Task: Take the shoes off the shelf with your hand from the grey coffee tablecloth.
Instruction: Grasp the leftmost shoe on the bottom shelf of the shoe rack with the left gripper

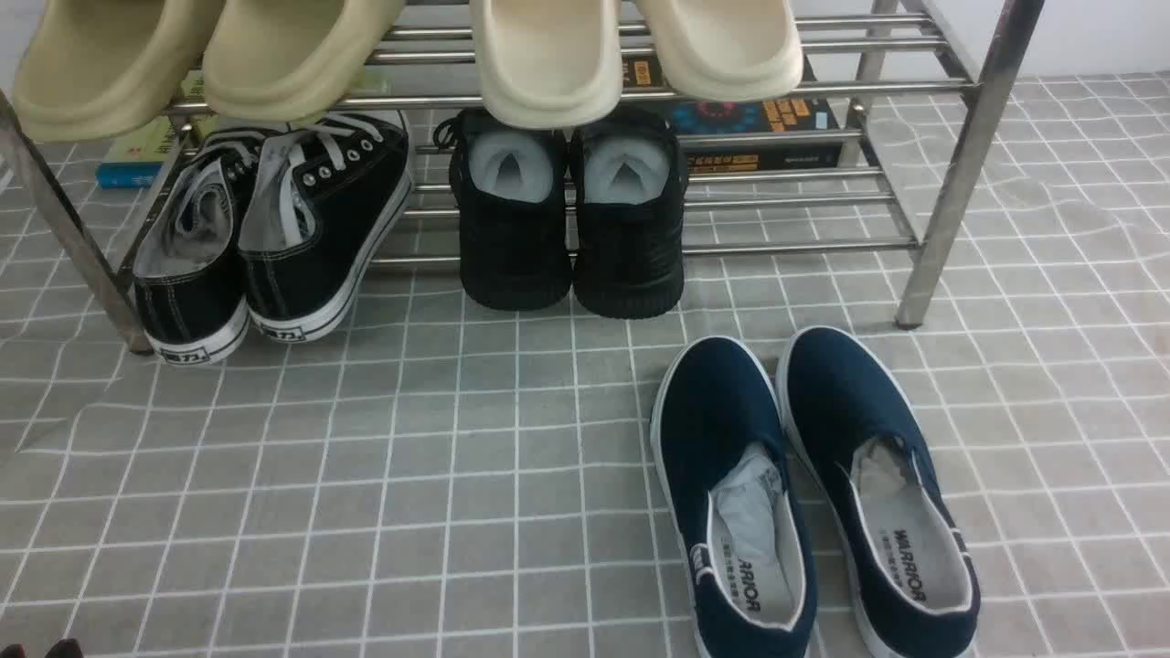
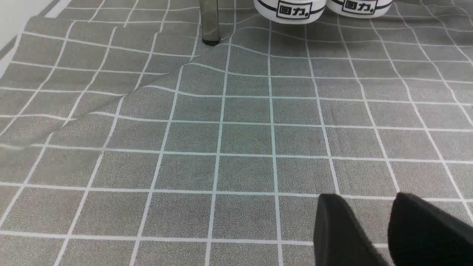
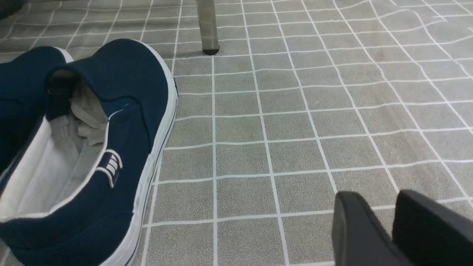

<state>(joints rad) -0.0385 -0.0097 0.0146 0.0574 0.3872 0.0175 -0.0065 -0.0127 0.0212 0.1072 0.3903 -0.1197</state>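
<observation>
The shoes (image 1: 274, 238), black canvas sneakers with white laces and soles, rest on the left of the lower tier of the steel shelf (image 1: 960, 164), heels toward me and overhanging the grey gridded tablecloth (image 1: 457, 475). Their white heel ends (image 2: 290, 9) show in the left wrist view beside a shelf leg (image 2: 210, 22). My left gripper (image 2: 366, 201) hovers low over the cloth, short of the shoes, with its jaws a little apart and empty. My right gripper (image 3: 377, 197) is also over bare cloth, jaws slightly apart and empty. Only the left gripper's fingertips show in the front view.
Black knit sneakers (image 1: 571, 228) sit mid-shelf. Navy slip-ons (image 1: 804, 484) lie on the cloth at front right, also in the right wrist view (image 3: 122, 92), near a shelf leg (image 3: 207, 26). Beige slippers (image 1: 548, 64) overhang the top tier. Boxes (image 1: 759, 128) lie behind.
</observation>
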